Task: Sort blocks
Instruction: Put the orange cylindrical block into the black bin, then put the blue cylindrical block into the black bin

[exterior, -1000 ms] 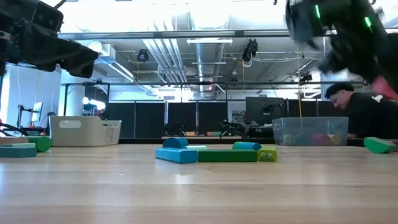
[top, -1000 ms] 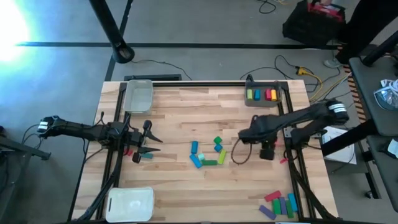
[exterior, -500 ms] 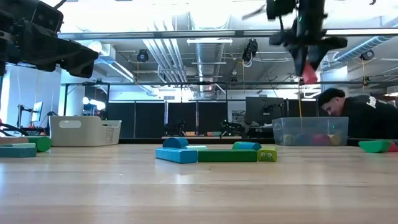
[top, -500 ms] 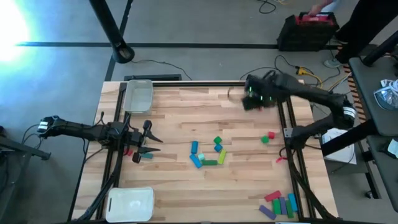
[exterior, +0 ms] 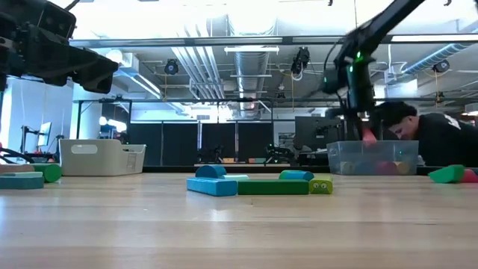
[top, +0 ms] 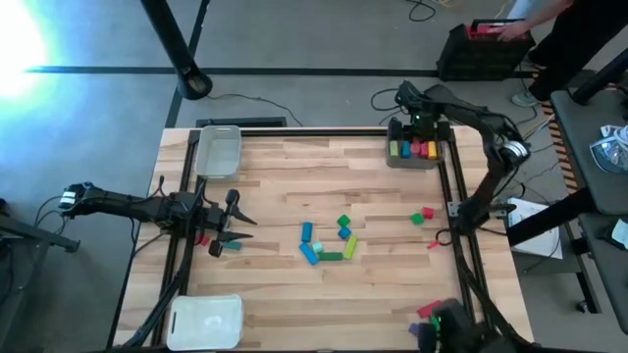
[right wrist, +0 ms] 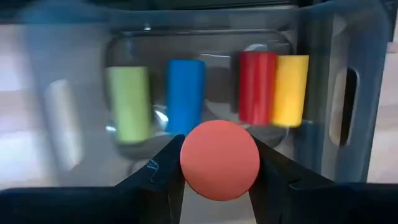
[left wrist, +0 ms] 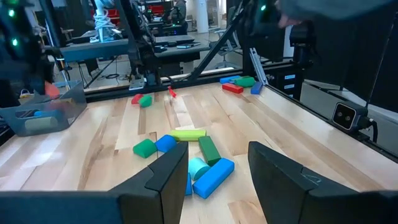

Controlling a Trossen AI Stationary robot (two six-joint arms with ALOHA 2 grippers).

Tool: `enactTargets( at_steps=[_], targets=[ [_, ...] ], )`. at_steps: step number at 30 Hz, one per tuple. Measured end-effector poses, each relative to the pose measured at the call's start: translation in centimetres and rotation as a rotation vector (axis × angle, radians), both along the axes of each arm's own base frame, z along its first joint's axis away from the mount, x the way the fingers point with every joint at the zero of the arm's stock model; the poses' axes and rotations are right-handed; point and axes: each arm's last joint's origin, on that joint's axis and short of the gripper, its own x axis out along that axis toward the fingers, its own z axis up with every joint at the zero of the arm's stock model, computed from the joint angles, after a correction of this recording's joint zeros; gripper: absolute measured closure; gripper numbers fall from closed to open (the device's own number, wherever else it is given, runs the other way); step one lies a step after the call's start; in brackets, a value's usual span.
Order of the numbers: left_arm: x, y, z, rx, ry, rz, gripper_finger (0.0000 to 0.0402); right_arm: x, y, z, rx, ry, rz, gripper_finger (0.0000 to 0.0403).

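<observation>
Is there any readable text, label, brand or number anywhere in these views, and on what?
None can be read. The blocks, the grey tray and both grippers, left and right, carry no visible lettering. Pale marks on the person's dark sleeve are too small to read.

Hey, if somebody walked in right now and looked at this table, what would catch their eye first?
Most likely the right gripper, stretched over the clear tray at the table's far right corner and shut on a red block above the green, blue, red and yellow blocks lying inside. Next, the cluster of blue, teal, green and yellow blocks mid-table. The left gripper waits open near the left edge.
</observation>
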Motion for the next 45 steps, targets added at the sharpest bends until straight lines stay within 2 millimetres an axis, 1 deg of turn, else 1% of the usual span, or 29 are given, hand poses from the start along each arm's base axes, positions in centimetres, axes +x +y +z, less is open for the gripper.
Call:
enactTargets(
  at_steps=[5, 8, 13, 18, 20, 24, 28, 30, 34, 36, 39, 42, 45],
  targets=[
    [0.0, 0.0, 0.0, 0.0, 0.0, 0.0, 0.0248, -1.0, -2.0, -3.0, 0.081, 0.029, -0.009, 0.028],
    [0.0, 0.0, 0.0, 0.0, 0.0, 0.0, 0.0248, -1.1, -2.8, -4.3, 0.081, 0.022, -0.019, 0.028],
    [0.0, 0.0, 0.0, 0.0, 0.0, 0.0, 0.0248, -1.4, -3.7, -5.6, 0.085, 0.018, -0.026, 0.0279],
    [0.0, 0.0, 0.0, 0.0, 0.0, 0.0, 0.0248, -1.3, -4.0, -6.6, 0.1, 0.025, -0.03, 0.0251],
    [0.0, 0.0, 0.0, 0.0, 0.0, 0.001, 0.0248, -1.3, -4.0, -6.6, 0.094, 0.022, -0.03, 0.0241],
    [0.0, 0.0, 0.0, 0.0, 0.0, 0.0, 0.0248, -1.4, -4.0, -5.4, 0.051, 0.011, -0.042, 0.0223],
    [0.0, 0.0, 0.0, 0.0, 0.0, 0.0, 0.0248, -1.2, -3.5, -3.7, 0.006, -0.019, -0.044, 0.0204],
    [0.0, 0.0, 0.0, 0.0, 0.0, 0.001, 0.0248, -0.8, -3.0, -2.4, -0.04, -0.021, -0.029, 0.0196],
    [0.0, 0.0, 0.0, 0.0, 0.0, 0.0, 0.0248, -0.1, -1.2, 1.0, -0.163, -0.039, 0.001, 0.0184],
    [0.0, 0.0, 0.0, 0.0, 0.0, 0.0, 0.0248, 0.5, 0.1, 3.0, -0.222, -0.068, 0.028, 0.018],
    [0.0, 0.0, 0.0, 0.0, 0.0, 0.001, 0.0248, 1.8, 3.1, 6.0, -0.313, -0.133, 0.095, 0.0177],
    [0.0, 0.0, 0.0, 0.0, 0.0, 0.0, 0.0248, 3.5, 6.9, 8.6, -0.386, -0.213, 0.188, 0.018],
    [0.0, 0.0, 0.0, 0.0, -0.001, -0.004, 0.0248, 5.3, 11.2, 10.6, -0.457, -0.286, 0.269, 0.0186]
  ],
)
